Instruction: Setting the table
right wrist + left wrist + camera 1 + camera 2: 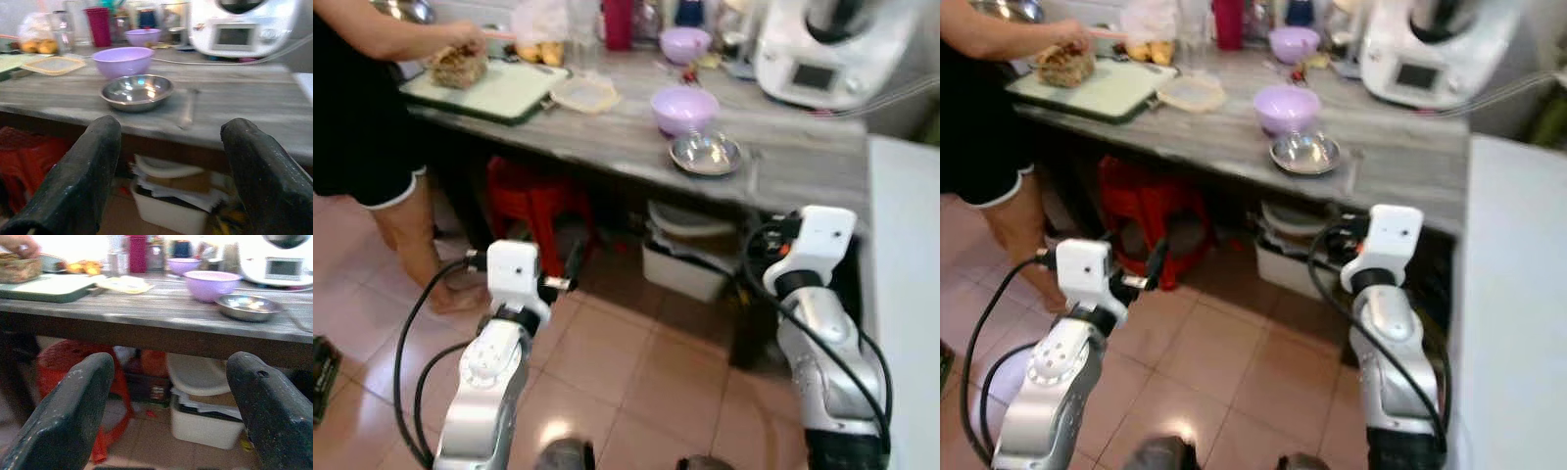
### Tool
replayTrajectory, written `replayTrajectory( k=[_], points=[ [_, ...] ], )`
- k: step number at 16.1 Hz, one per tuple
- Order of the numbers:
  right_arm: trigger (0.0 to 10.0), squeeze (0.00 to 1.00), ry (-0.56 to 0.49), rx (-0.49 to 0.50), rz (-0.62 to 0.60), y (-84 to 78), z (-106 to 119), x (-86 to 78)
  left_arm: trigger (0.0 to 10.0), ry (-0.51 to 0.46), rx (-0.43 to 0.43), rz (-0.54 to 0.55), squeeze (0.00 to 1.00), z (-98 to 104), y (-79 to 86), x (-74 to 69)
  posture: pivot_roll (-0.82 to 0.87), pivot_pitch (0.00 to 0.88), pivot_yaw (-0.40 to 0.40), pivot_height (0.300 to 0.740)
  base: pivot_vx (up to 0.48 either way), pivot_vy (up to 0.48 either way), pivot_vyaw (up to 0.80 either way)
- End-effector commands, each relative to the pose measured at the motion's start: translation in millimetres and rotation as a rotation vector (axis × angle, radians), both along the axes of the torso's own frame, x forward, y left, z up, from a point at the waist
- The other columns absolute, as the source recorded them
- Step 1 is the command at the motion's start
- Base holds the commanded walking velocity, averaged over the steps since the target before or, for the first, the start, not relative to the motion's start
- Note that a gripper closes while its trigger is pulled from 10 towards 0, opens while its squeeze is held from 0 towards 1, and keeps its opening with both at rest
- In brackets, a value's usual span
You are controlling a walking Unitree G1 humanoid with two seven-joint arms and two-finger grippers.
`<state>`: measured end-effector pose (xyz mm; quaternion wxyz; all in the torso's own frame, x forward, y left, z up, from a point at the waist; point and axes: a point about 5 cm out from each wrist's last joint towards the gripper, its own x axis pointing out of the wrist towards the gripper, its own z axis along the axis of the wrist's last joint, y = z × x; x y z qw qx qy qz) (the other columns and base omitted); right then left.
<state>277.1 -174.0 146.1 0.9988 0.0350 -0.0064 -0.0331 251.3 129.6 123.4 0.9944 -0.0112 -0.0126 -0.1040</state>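
A steel bowl (pixel 705 153) sits near the front edge of the grey wooden counter (pixel 803 157), with a purple bowl (pixel 683 108) just behind it. A smaller purple bowl (pixel 685 43) stands further back. A thin blurred utensil (pixel 188 110) lies beside the steel bowl. Both arms are raised in front of the counter, below its edge. My left gripper (pixel 168 416) is open and empty, facing the space under the counter. My right gripper (pixel 168 176) is open and empty too, and the steel bowl (pixel 137 91) is ahead of it and higher.
A person stands at the left, hands on food on a cutting board (pixel 494 90). A white appliance (pixel 822 49) is at the back right. Under the counter are a red stool (pixel 533 201) and a white bin (pixel 690 264). A white surface (pixel 906 294) borders my right.
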Motion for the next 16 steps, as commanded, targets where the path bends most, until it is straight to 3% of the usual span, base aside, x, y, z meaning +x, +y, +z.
replayTrajectory(
  k=[1, 6, 16],
  points=[
    [10.0, 0.0, 0.0, 0.011, 0.007, 2.7, 0.8, 0.2, 10.0, -0.003, 0.01, -0.004, 0.0, 0.8, 0.1, 0.1, 0.0, 0.02, 0.003, 0.74, 0.0, 0.0, 0.0],
    [10.0, 0.0, 0.001, 0.011, 0.019, 5.6, 0.2, 0.4, 10.0, -0.014, 0.005, -0.033, 0.0, 2.9, -0.4, -0.8, -0.01, 0.024, 0.004, 0.74, 0.0, 0.0, -0.08],
    [10.0, 0.0, 0.004, 0.014, 0.024, 3.9, 1.1, 1.2, 10.0, -0.017, -0.007, -0.059, 0.0, 3.4, -3.1, -1.3, -0.01, 0.021, -0.002, 0.74, 0.0, -0.417, -0.13]
  ],
)
